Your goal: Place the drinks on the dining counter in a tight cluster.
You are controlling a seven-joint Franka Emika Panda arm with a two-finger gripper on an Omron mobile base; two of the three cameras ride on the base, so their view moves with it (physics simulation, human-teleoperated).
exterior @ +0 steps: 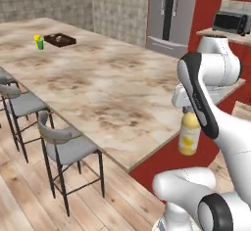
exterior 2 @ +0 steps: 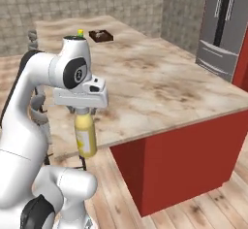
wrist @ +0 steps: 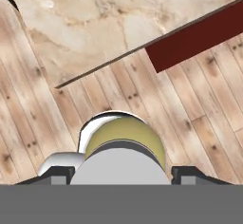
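The juice bottle (exterior: 189,137) hangs upright from my fingers (exterior 2: 83,111), off the near edge of the dining counter and over the wooden floor (wrist: 42,118), not yet above the marble top. I judge it a stout, rigid plastic thing, fairly heavy if full, with smooth sides that could slide if my hold slackens. It is not fragile, though a drop from this height would send it rolling. I have it by the top, around the pale cap and shoulder, which suits a bottle this wide: the body below swings free and will meet the counter base first.

My fingers stand well apart, about as wide as the bottle's top needs, and they are closed against it from two sides. In the hand view the dark tips sit at either side of the cap (the yellow shoulder bulges out beyond it), though the exact contact is hidden by the cap itself, so I take the grip as firm rather than see it. At the far end of the counter sit a small green-and-yellow cup (exterior: 38,42) and a dark tray (exterior: 60,40).
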